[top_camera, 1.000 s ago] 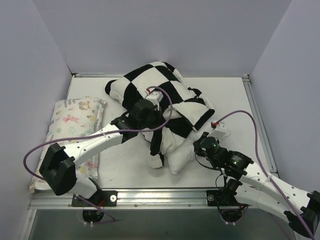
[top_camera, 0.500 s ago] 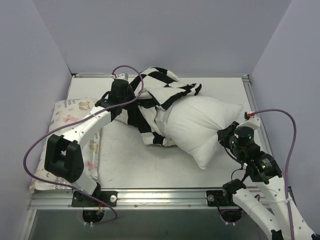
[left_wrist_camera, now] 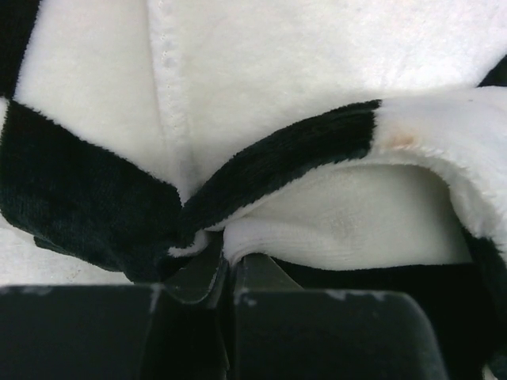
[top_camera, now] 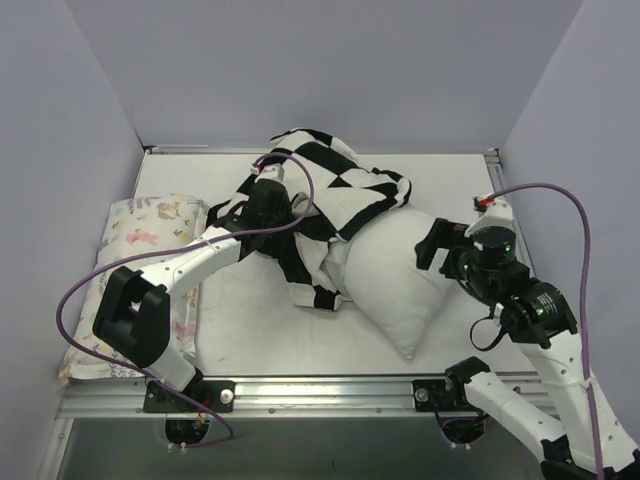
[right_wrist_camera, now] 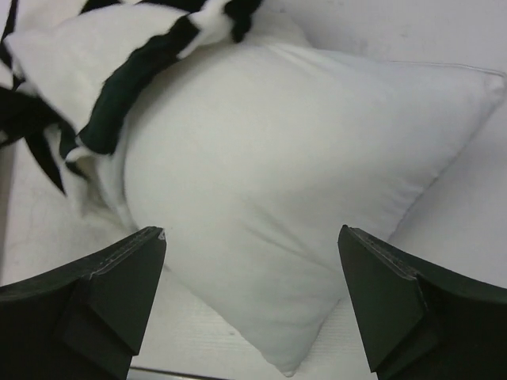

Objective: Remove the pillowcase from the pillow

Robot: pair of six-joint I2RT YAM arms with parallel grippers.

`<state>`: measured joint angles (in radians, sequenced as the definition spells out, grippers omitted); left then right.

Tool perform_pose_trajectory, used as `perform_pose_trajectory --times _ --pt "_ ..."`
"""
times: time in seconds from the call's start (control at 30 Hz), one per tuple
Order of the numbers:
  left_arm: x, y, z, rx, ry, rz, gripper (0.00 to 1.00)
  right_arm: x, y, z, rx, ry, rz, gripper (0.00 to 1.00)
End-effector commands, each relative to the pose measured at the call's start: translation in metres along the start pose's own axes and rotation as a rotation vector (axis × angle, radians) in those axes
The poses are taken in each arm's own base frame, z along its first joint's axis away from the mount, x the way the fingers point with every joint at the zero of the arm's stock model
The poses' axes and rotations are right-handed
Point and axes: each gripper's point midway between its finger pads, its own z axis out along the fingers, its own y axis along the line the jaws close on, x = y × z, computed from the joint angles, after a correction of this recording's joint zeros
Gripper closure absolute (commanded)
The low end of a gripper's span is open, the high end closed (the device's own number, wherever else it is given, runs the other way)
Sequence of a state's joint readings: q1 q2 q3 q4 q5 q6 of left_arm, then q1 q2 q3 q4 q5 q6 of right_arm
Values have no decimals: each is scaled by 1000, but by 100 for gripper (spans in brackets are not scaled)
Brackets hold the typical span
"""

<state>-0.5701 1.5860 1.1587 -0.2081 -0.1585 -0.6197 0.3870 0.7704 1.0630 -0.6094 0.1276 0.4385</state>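
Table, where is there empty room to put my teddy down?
Bare table lies near the front, between the floral pillow and the white pillow. The back right corner is bare too. The middle is crowded with the pillowcase and the left arm.

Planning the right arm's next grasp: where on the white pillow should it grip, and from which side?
Take the bare near corner of the pillow, coming from the robot's right, away from the pillowcase. It tapers to a point the open jaws of the right gripper could likely close on; the plump middle looks too wide.
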Motion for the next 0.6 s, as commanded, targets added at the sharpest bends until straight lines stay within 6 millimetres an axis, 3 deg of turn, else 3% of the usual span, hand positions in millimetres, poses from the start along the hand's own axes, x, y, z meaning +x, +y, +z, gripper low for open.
perform_pose_trajectory --times 0.0,0.07,0.17,0.4,0.57 --pt "-14 1 0 -16 -60 -1 100 9 20 7 -17 32 -195 4" --pt "-15 -4 0 -7 -60 5 100 33 42 15 -57 81 -310 2" --pt "-19 -8 -3 4 -63 9 100 57 56 33 -39 81 -442 0" --pt "-23 -20 -8 43 -45 24 100 113 61 84 28 165 -593 0" --pt "-30 -34 -14 94 -33 53 100 130 51 108 127 199 -647 2"
